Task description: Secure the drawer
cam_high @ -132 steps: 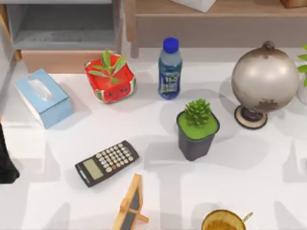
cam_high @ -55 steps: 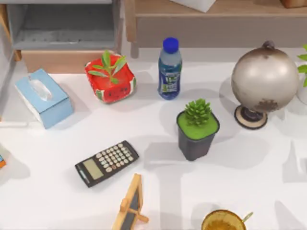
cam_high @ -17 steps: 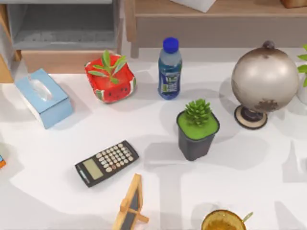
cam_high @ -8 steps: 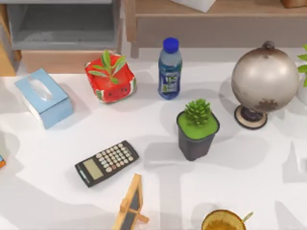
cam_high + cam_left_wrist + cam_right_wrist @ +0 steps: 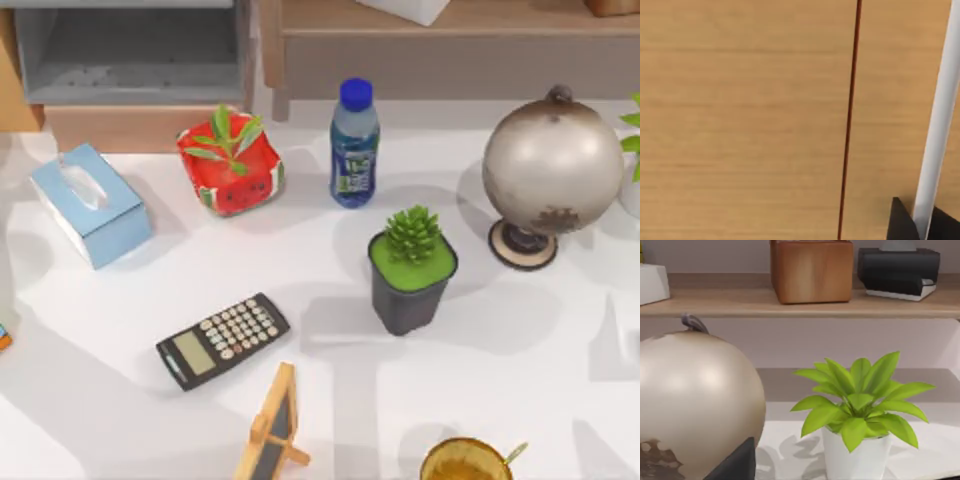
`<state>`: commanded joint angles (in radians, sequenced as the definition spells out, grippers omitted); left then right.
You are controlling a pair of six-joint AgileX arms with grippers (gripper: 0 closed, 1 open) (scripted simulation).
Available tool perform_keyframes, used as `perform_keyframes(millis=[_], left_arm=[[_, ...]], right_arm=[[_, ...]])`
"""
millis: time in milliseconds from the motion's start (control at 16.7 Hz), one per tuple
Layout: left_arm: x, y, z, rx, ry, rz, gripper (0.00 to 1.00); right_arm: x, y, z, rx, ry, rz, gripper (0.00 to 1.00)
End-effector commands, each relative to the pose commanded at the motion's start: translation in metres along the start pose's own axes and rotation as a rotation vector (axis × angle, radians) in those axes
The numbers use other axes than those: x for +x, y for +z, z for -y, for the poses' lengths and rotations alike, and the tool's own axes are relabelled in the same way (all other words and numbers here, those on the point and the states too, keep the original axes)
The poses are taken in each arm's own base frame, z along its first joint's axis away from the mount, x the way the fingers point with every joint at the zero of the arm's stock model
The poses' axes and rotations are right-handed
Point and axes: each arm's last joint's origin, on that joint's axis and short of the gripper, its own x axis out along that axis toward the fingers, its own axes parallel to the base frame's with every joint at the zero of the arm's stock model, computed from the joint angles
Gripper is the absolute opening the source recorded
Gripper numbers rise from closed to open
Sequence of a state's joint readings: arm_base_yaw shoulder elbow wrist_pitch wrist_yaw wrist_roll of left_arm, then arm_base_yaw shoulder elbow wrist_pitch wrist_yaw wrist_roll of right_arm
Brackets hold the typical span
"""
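Office desk: calculator (image 5: 222, 339), globe (image 5: 552, 165)

Open grey-lined drawer (image 5: 135, 60), tan front, top left

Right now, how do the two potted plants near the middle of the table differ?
The watermelon planter is red and boxy, with a few thin leaves; the dark pot is grey-black and tapered, with a dense spiky succulent. The planter stands just in front of the drawer, the dark pot nearer the globe. Both stand upright.

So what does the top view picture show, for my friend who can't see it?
An open drawer with grey inner walls and a tan wooden front sits at the far left of a white table, behind a pale blue tissue box, a red watermelon-print plant pot and a black calculator.
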<state>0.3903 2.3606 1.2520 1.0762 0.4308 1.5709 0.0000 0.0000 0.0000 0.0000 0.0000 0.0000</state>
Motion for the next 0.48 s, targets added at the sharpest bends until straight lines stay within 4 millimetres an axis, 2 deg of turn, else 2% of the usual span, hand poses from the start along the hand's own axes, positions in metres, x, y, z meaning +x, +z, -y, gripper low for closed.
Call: perform_keyframes(millis=[180, 480], left_arm=[[0.0, 0.0, 0.0, 0.0, 0.0, 0.0, 0.0], [0.0, 0.0, 0.0, 0.0, 0.0, 0.0, 0.38]], right_arm=[[0.0, 0.0, 0.0, 0.0, 0.0, 0.0, 1.0], [0.0, 0.0, 0.0, 0.0, 0.0, 0.0, 1.0]])
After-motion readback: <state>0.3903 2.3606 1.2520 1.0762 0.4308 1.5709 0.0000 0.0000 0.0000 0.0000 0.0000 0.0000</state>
